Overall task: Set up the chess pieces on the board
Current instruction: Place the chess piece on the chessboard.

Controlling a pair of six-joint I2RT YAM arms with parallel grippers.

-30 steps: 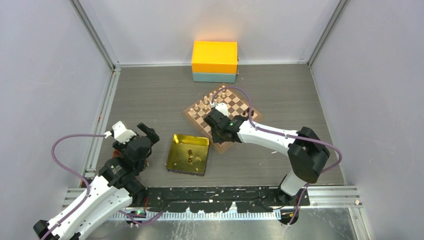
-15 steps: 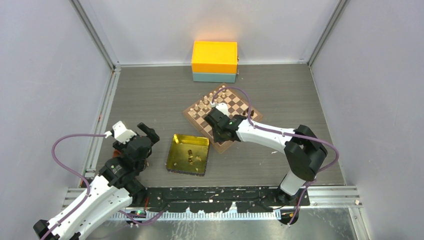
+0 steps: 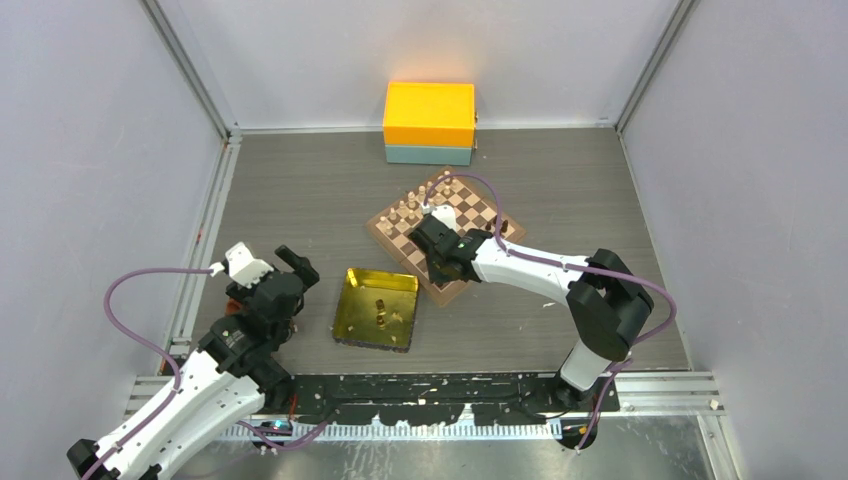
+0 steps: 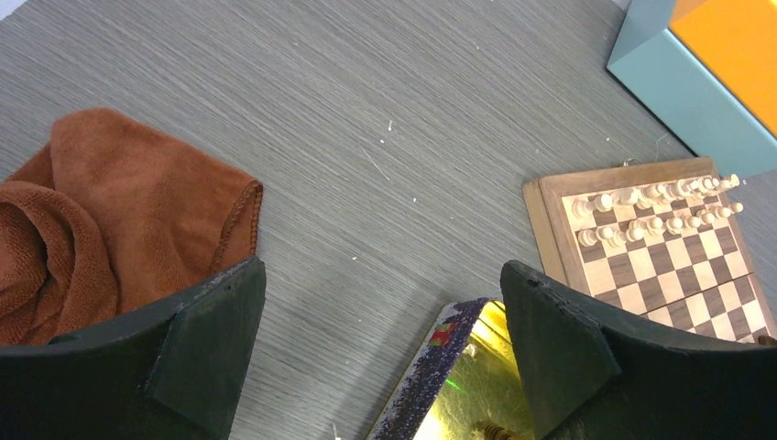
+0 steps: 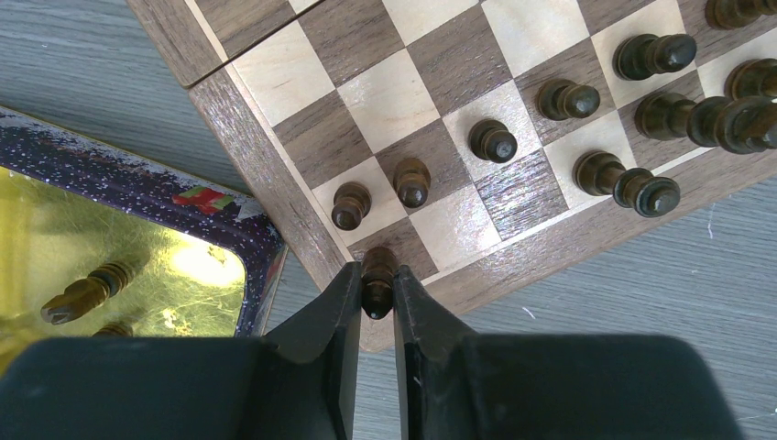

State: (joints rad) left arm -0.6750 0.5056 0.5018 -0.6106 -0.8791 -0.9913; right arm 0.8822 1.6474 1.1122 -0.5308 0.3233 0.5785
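Right tool (image 5: 377,298) has narrowed from a partly open gap to a close pinch over the last second. Its two fingers now clamp a dark piece (image 5: 378,273) standing on the corner square of the board (image 5: 431,73), the corner nearest the arms. In the top view the arm has barely shifted, so what has changed is the closing, not the position. I read this as a grasp on a piece already at the board's near corner, probably to lift it and re-seat or straighten it, rather than a release. Whether its foot touches the square I cannot tell.

More dark chessmen (image 5: 492,140) stand in a row running from the tool toward 2 o'clock, with taller ones (image 5: 628,181) along the board's edge at 3 o'clock. In the top view, pale chessmen (image 3: 405,212) line the far side, at about 11 o'clock of the board's middle. The dark side looks mostly set.

On the table (image 3: 300,190), just beside the board at its 8 o'clock, lies the gold tray (image 3: 350,290). At least two dark pieces (image 5: 87,295) lie in it on their sides, not yet placed. At 12 o'clock sits the orange box (image 3: 429,115), closed, its contents hidden.

Meanwhile the left tool (image 4: 380,275) hangs wide open and holds nothing, with a rust cloth (image 4: 92,229) at its 9 o'clock.
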